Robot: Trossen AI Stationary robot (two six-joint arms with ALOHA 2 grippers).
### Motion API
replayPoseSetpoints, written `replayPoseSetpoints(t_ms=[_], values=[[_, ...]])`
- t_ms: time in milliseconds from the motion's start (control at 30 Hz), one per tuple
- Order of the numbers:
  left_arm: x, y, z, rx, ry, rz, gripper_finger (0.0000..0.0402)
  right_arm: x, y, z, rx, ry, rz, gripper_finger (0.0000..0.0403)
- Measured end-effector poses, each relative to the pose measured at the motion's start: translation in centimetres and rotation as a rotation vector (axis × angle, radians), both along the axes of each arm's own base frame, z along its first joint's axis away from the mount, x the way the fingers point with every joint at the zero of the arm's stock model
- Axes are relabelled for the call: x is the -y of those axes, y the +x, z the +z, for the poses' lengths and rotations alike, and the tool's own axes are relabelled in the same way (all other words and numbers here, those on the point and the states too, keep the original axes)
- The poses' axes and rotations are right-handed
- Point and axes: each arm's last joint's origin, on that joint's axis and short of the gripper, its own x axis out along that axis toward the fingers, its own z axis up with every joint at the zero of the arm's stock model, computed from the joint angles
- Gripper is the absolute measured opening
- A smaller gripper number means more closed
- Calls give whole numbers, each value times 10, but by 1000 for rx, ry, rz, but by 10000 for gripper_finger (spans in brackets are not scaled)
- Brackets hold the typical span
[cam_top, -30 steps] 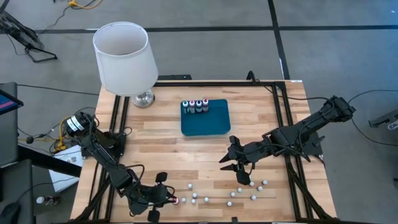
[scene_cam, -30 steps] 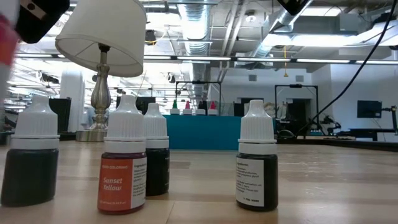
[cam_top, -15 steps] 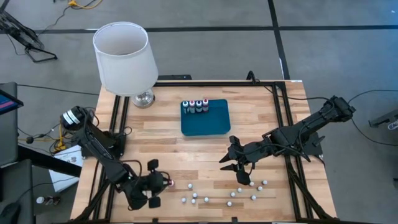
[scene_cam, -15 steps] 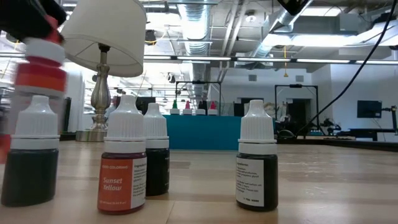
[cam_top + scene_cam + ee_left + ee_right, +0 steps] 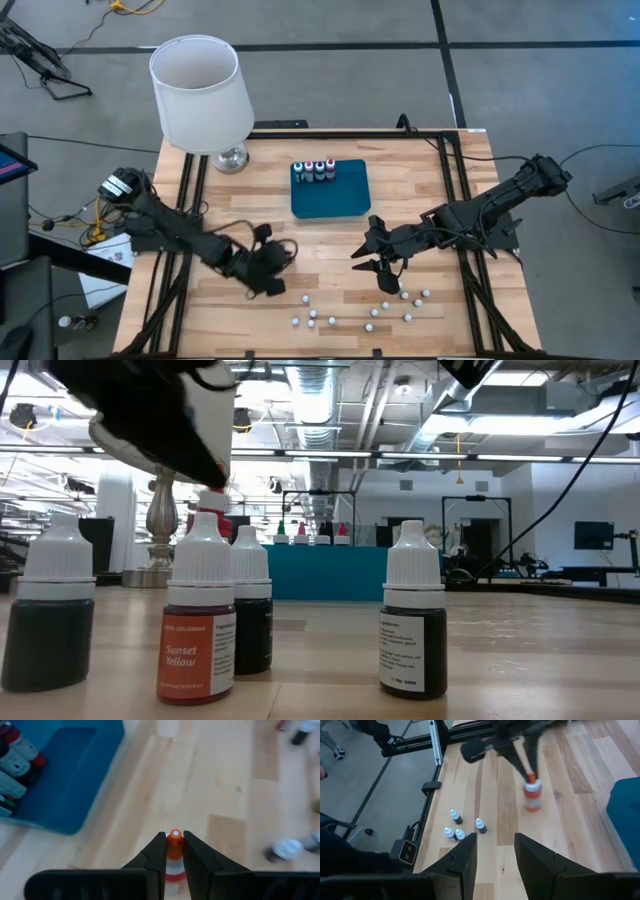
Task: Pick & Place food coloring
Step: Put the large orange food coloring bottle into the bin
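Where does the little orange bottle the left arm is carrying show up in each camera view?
High view: hidden under the left gripper, left of centre.
Low view: small orange bottle behind the front bottles, upper left.
Left wrist view: bottom centre, between the fingers.
Right wrist view: upper right of centre, under the left gripper.
Shared landmark: flat teal rectangular tray.

overhead cam straight down on the whole table (image 5: 330,240), low cam at tabletop level facing the room, wrist cams close, both catching the teal tray (image 5: 65,780)
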Motion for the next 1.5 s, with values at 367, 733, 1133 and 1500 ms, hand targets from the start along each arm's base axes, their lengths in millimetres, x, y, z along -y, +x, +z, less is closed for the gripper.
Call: replayPoseSetpoints(t_ms=[367, 733, 1133, 1500], values=[[-59, 49, 11, 160, -16, -36, 39, 7, 0, -3, -7, -47, -172, 120], [-72, 87, -17, 284, -117, -161, 40, 10, -8, -12, -105, -67, -316, 120], [-68, 101, -8, 290, -45, -263, 41, 9, -9, -19, -157, -58, -346, 120], [-68, 101, -9, 220, -45, -268, 61, 9, -9, -19, -154, -57, -348, 120]])
